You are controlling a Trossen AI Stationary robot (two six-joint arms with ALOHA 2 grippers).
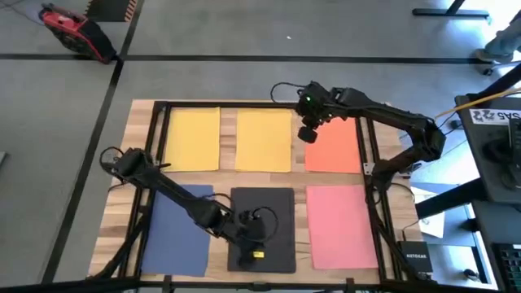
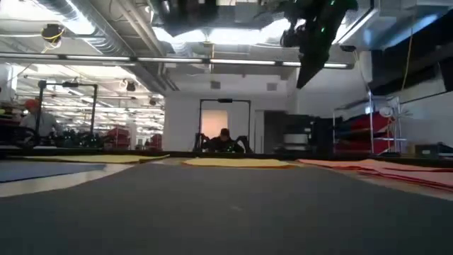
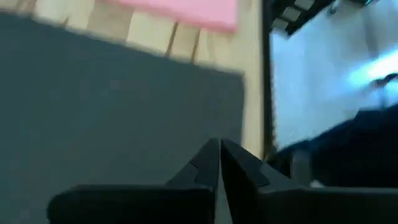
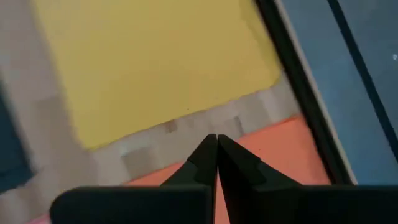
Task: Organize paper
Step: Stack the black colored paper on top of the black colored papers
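Six sheets of paper lie flat on the wooden table: two yellow (image 1: pixel 192 140) (image 1: pixel 263 140) and one orange (image 1: pixel 338 150) along the far side, then blue (image 1: pixel 175 232), dark grey-black (image 1: pixel 273 212) and pink (image 1: pixel 342 225) along the near side. My left gripper (image 1: pixel 264 244) is shut, its tips (image 3: pixel 219 143) over the near part of the dark sheet (image 3: pixel 112 106). My right gripper (image 1: pixel 308 134) is shut and raised well above the table (image 2: pixel 306 74). It hangs over the wooden gap between the middle yellow sheet (image 4: pixel 155 62) and the orange sheet (image 4: pixel 273 155). My left gripper points its shut fingers over the dark sheet, slanting toward the table's right side. I cannot tell whether the tips touch the paper.
A black frame (image 1: pixel 374 163) runs around the table's edges. A dark box (image 1: pixel 415 256) sits at the near right corner. Off the table, a red device (image 1: pixel 69 28) lies on the floor at the far left, and a person (image 2: pixel 32 117) sits far back in the room.
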